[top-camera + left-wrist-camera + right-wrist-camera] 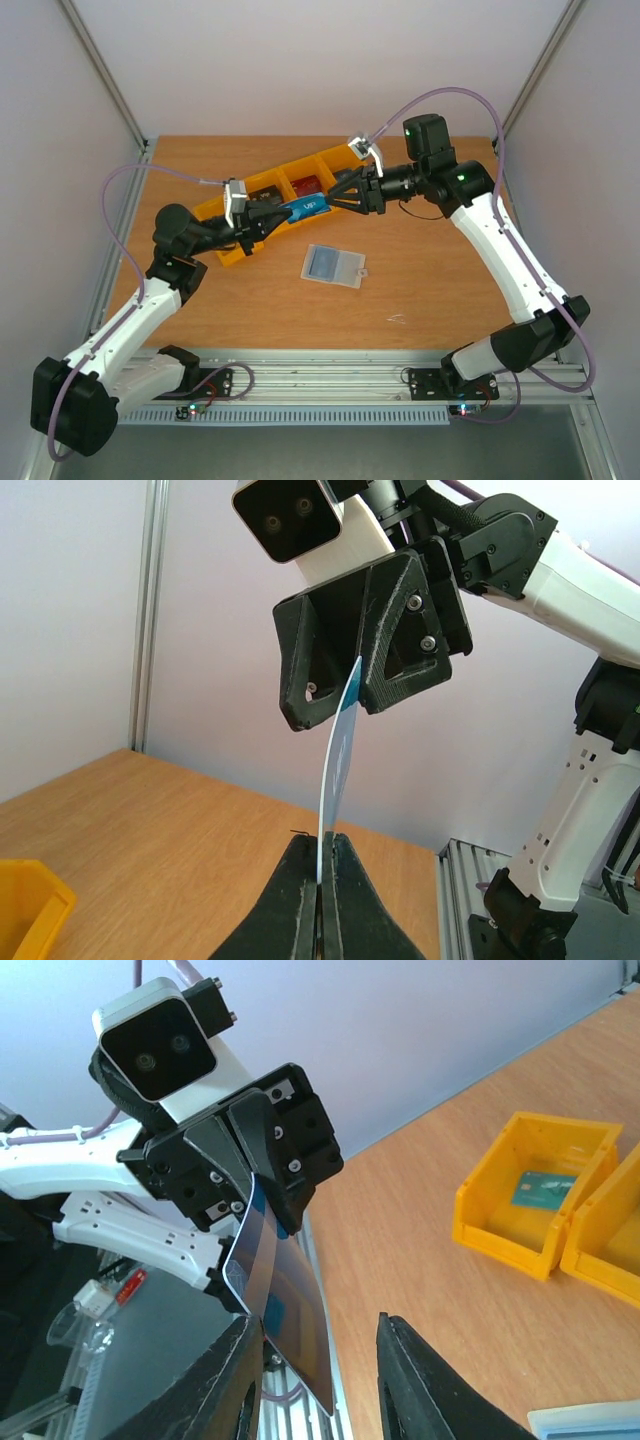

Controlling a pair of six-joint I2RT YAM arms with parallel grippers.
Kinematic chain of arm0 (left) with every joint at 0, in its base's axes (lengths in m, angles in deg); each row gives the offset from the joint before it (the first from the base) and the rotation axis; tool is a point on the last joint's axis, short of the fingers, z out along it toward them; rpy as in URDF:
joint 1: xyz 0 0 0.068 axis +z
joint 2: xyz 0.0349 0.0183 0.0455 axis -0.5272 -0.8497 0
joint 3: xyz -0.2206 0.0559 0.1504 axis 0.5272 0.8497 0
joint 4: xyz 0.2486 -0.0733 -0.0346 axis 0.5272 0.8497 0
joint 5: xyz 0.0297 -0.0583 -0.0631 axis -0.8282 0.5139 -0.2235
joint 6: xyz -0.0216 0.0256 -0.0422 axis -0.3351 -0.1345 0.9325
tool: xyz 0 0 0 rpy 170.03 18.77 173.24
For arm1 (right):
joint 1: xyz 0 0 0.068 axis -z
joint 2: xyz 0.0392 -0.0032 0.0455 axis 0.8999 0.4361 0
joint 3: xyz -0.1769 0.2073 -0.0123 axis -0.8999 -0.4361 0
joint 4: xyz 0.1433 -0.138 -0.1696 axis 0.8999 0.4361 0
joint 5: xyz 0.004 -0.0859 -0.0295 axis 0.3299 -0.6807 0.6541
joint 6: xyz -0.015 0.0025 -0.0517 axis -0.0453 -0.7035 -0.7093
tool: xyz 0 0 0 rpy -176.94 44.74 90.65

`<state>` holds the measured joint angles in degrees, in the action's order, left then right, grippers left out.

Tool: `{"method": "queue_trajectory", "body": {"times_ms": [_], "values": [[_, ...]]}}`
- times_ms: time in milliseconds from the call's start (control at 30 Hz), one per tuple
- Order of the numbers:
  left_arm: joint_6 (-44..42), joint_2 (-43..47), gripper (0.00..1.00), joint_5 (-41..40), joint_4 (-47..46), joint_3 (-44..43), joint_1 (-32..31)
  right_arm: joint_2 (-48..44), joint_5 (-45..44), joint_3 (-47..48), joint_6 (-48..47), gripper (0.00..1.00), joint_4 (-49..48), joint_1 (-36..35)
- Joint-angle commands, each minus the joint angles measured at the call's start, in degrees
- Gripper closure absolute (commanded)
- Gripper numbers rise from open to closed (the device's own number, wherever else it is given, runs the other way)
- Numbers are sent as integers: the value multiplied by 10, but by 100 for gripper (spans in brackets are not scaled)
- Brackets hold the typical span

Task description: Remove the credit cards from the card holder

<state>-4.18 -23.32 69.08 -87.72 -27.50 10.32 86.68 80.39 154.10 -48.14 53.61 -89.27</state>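
My left gripper (270,218) pinches one end of the blue card (305,208) above the yellow bins (228,258). The card's long axis points at the right gripper (337,197), whose spread jaws flank its far end, seemingly not touching. The card holder (332,264) lies flat nearby.

Left end effector (322,848) clamped; right end effector (318,1325) seemingly parted.

On my feed the counter (430,290) is a warm brown wood top, boxed in by plain pale walls (300,60) with metal posts (105,75) at the back corners. A metal rail (330,375) lines its near edge. Below it is what looks like grey floor (350,455). The light is soft and even.
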Motion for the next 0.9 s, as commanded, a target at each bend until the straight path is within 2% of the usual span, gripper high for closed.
{"method": "queue_trajectory", "body": {"times_ms": [0,67,200,333,500,567,700,867], "values": [[5,8,100,-11,-33,3,-1,15,35,-1,0,69,3,-11],[6,6,100,-15,-30,4,-1,18,46,-3,-2,68,2,-11],[10,-1,100,-18,-30,-1,-1,24,68,12,-39,58,47,-11],[9,-4,100,-23,-27,-3,-1,25,65,25,-66,57,84,-6],[7,-11,100,-21,-24,-8,-1,45,102,49,-72,59,114,-5],[6,-14,100,-21,-23,-10,-1,45,83,52,-68,69,116,-5],[9,-23,100,-21,-27,-14,-1,45,56,50,-38,97,76,-5],[6,-27,100,-29,-16,-15,-3,40,-4,34,-12,99,31,-4]]}}
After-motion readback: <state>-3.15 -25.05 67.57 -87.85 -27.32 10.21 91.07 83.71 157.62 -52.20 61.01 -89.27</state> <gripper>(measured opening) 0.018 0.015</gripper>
